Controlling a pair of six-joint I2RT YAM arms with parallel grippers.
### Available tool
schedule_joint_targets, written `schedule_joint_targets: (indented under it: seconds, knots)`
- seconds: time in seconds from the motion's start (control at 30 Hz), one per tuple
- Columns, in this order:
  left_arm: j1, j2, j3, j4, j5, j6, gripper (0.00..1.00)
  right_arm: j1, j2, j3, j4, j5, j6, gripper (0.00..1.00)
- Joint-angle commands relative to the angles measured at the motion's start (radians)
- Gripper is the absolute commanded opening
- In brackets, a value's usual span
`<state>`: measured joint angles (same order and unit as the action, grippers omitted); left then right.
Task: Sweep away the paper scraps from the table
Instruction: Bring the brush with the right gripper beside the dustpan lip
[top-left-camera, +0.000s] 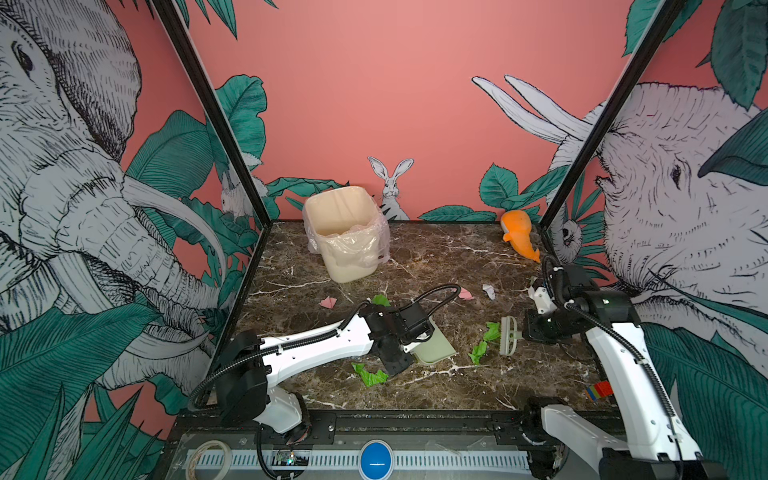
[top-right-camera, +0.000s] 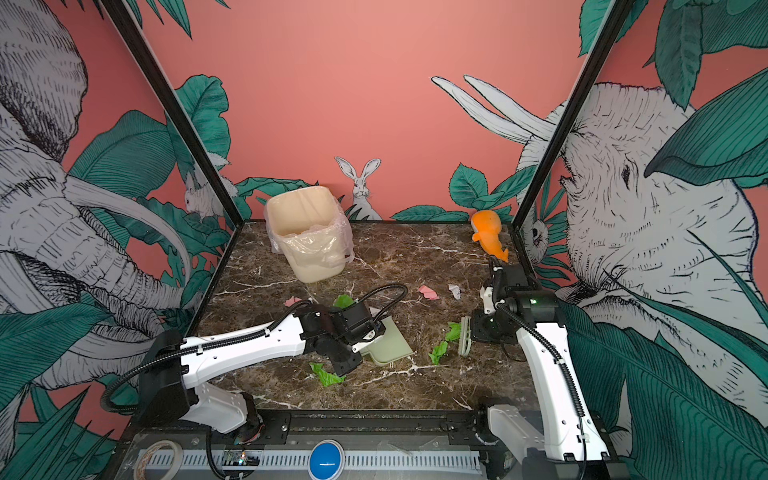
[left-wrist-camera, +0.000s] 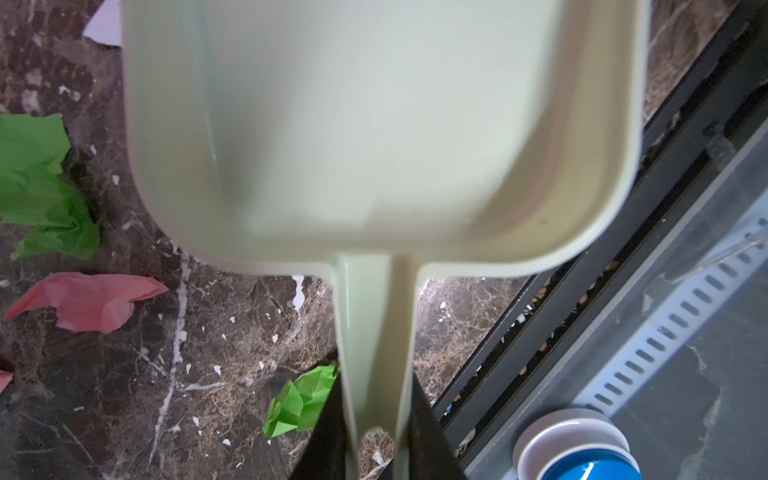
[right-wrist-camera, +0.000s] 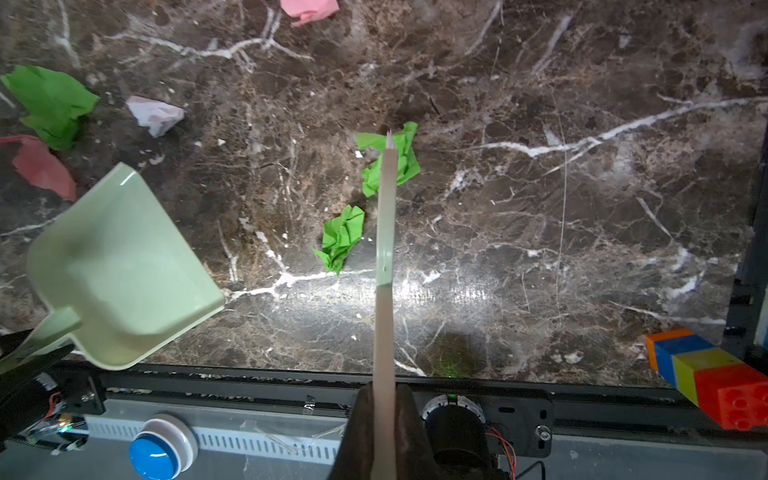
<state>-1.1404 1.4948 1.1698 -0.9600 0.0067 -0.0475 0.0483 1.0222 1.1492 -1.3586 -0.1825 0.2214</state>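
My left gripper (left-wrist-camera: 376, 415) is shut on the handle of the pale green dustpan (top-left-camera: 436, 347), which hangs tilted over the table (top-left-camera: 457, 257) near the middle. My right gripper (right-wrist-camera: 384, 399) is shut on the handle of a small pale brush (top-left-camera: 508, 336), whose head stands right beside two green paper scraps (top-left-camera: 492, 331) (top-left-camera: 478, 353). Between brush and dustpan lie those two scraps. Another green scrap (top-left-camera: 370, 376) lies under the left arm, and one (top-left-camera: 380, 300) lies behind it. Pink scraps (top-left-camera: 328, 302) (top-left-camera: 465, 294) and a white scrap (top-left-camera: 489, 291) lie farther back.
A cream bin with a plastic liner (top-left-camera: 345, 232) stands at the back left. An orange toy (top-left-camera: 517, 237) lies in the back right corner. A coloured brick block (top-left-camera: 598, 390) sits at the front right edge. The black frame (top-left-camera: 415, 419) bounds the front.
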Motion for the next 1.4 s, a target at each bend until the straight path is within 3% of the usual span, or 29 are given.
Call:
schedule_joint_targets:
  seconds: [0.0, 0.2, 0.43, 1.37]
  knots:
    - [-0.005, 0.015, 0.038, -0.043, 0.048, 0.066, 0.09, 0.021, 0.001, -0.017, 0.012, 0.017, 0.018, 0.00]
    - [-0.007, 0.039, 0.049, -0.060, 0.067, 0.102, 0.09, 0.158, 0.002, -0.039, -0.027, 0.072, 0.089, 0.00]
    - [-0.010, 0.081, 0.071, -0.076, 0.093, 0.154, 0.07, 0.241, -0.002, -0.068, -0.052, 0.096, 0.147, 0.00]
    - [-0.012, 0.141, 0.002, 0.096, -0.016, 0.204, 0.05, 0.261, 0.100, -0.105, 0.024, 0.035, 0.107, 0.00]
